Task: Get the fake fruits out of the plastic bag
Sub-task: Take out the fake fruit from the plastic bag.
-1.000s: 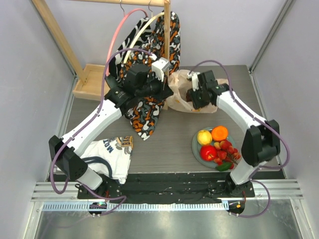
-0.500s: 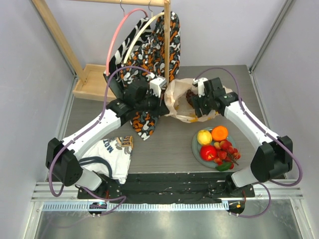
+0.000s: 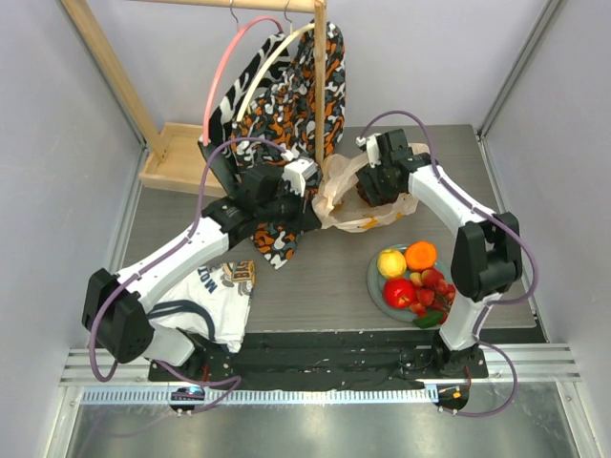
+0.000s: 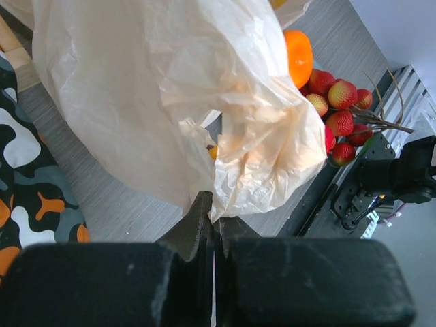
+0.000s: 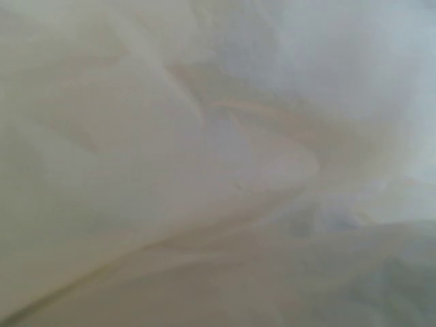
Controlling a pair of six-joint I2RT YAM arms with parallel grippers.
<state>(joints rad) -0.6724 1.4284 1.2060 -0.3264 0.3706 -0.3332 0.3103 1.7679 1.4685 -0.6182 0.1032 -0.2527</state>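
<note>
At the near-left rim of the plastic bag [image 3: 346,202], the left gripper [image 3: 318,200] has its jaws pressed tight together, pinching a fold of the thin beige film. In the left wrist view its fingertips [image 4: 212,216] meet with no gap, and the bag [image 4: 170,88] hangs off them in a crumpled sheet. The right gripper [image 3: 373,187] is down in the bag's mouth on the far-right side. Its wrist camera shows nothing but blurred pale film [image 5: 218,163] close against the lens, with no fingers in sight, so I cannot tell how wide it stands or whether it has anything in its grasp. A dark shape sits in the bag just there, but I cannot tell whether it is fruit or gripper.

The bag lies on a dark grey wood-grain table [image 3: 325,277]. On the near-right side of the bag is a round grey-green plate [image 3: 373,279], apart from it. The plate carries a yellow-red apple [image 3: 390,262], an orange [image 3: 420,255], a red apple [image 3: 399,292] and a red berry cluster [image 3: 437,284]. To the left of the bag, an orange-black-white patterned cloth [image 3: 286,105] hangs from a wooden rack [image 3: 105,67], its hem reaching the table under the left arm. Nearer the arm bases and well to the bag's left lies a white printed T-shirt [image 3: 215,298]. Pale grey walls close in the table on three sides.
</note>
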